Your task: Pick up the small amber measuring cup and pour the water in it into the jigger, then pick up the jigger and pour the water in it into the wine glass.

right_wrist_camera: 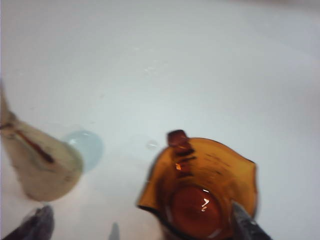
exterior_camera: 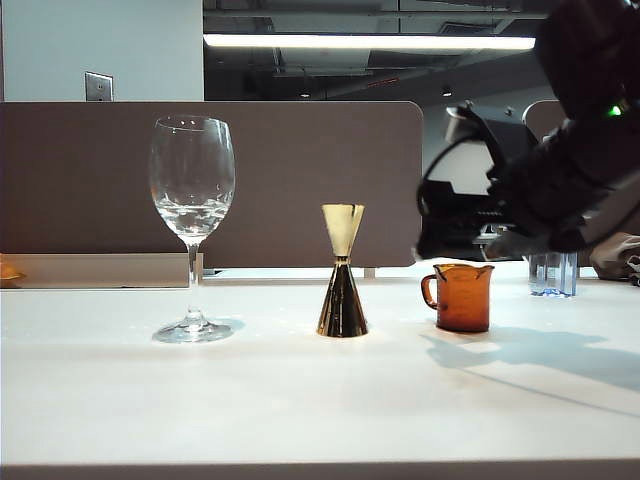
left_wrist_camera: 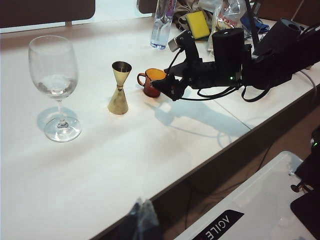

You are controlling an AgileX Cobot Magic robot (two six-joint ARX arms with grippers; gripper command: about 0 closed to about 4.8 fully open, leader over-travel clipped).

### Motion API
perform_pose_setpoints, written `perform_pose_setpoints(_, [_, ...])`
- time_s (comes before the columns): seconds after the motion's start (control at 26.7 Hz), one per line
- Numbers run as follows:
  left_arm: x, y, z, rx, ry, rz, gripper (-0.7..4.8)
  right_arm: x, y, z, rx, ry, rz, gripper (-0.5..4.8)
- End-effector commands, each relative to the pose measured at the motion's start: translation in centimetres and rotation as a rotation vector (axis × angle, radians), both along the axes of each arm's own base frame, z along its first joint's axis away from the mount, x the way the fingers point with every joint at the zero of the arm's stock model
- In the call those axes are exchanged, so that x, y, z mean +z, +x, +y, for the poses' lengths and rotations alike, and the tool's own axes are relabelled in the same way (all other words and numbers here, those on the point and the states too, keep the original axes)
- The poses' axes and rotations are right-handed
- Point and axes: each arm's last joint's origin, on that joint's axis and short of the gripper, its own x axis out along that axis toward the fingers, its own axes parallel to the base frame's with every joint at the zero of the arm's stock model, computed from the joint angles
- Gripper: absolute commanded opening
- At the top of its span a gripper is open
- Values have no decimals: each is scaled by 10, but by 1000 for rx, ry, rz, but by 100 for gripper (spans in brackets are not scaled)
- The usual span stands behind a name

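Observation:
The small amber measuring cup (exterior_camera: 463, 298) stands upright on the white table (exterior_camera: 300, 400), right of the gold jigger (exterior_camera: 343, 280). The tall wine glass (exterior_camera: 192, 190) stands at the left with a little clear liquid in its bowl. My right gripper (right_wrist_camera: 140, 227) hangs open just above the cup (right_wrist_camera: 205, 185), with one fingertip (right_wrist_camera: 245, 225) close beside the rim and the other far off towards the jigger (right_wrist_camera: 40, 165). In the left wrist view the right gripper (left_wrist_camera: 161, 87) hovers at the cup (left_wrist_camera: 151, 80). My left gripper (left_wrist_camera: 142, 210) is shut and empty, over the table's front edge, away from the jigger (left_wrist_camera: 120, 90) and glass (left_wrist_camera: 52, 70).
A clear plastic water bottle (left_wrist_camera: 162, 25) stands at the back behind the cup, next to a yellow sponge (left_wrist_camera: 198, 23) and loose clutter. A brown partition (exterior_camera: 300, 180) closes off the far side. The table's front edge (left_wrist_camera: 200, 165) drops to a lower white surface.

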Motion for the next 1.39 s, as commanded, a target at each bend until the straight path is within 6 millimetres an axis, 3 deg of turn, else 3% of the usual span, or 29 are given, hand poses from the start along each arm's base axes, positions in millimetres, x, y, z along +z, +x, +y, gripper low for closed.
perform_pose_setpoints(0.04, [2, 0, 0, -2, -2, -15, -2, 7, -5, 13, 48, 21, -38, 460])
perform_pose_setpoints(0.07, [2, 0, 0, -2, -2, -15, -2, 8, -7, 16, 62, 28, -48, 451])
perform_pose_setpoints(0.11, [2, 0, 0, -2, -2, -15, -2, 10, -9, 23, 78, 53, -69, 380])
perform_pose_setpoints(0.19, [2, 0, 0, -2, -2, -14, -2, 11, -8, 30, 117, 89, -109, 326])
perform_pose_setpoints(0.52, [2, 0, 0, -1, -2, -15, -2, -15, -4, 49, 212, 129, -87, 326])
perform_pose_setpoints(1.31, [2, 0, 0, -2, -2, -15, -2, -15, 32, 77, 222, 131, -92, 322])
perform_pose_setpoints(1.39, [2, 0, 0, -2, -2, -15, -2, -17, 34, 78, 220, 129, -88, 290])
